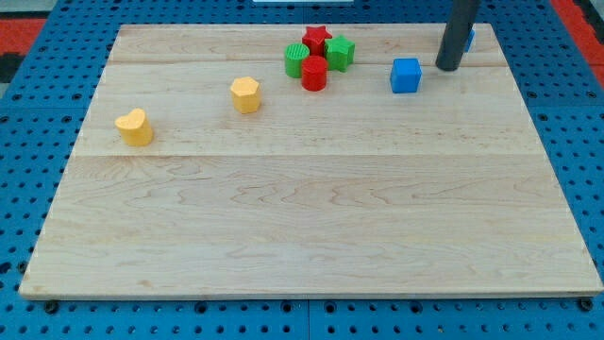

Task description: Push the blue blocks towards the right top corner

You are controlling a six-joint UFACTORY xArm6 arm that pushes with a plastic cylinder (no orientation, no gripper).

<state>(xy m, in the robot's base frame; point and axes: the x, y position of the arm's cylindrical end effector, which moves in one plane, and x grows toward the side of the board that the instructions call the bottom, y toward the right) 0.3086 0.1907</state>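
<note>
A blue cube [406, 76] sits near the view's top right on the wooden board [311, 217]. A second blue block [469, 38] shows only as a sliver behind the rod near the top right corner; its shape is hidden. My tip [447, 67] rests on the board just right of the blue cube, a small gap apart, and just below the hidden blue block.
A cluster left of the blue cube holds a red star [316, 40], a green star [340, 53], a green rounded block [296, 61] and a red cylinder [314, 74]. A yellow block [245, 94] and a yellow heart-like block [135, 127] lie at the left.
</note>
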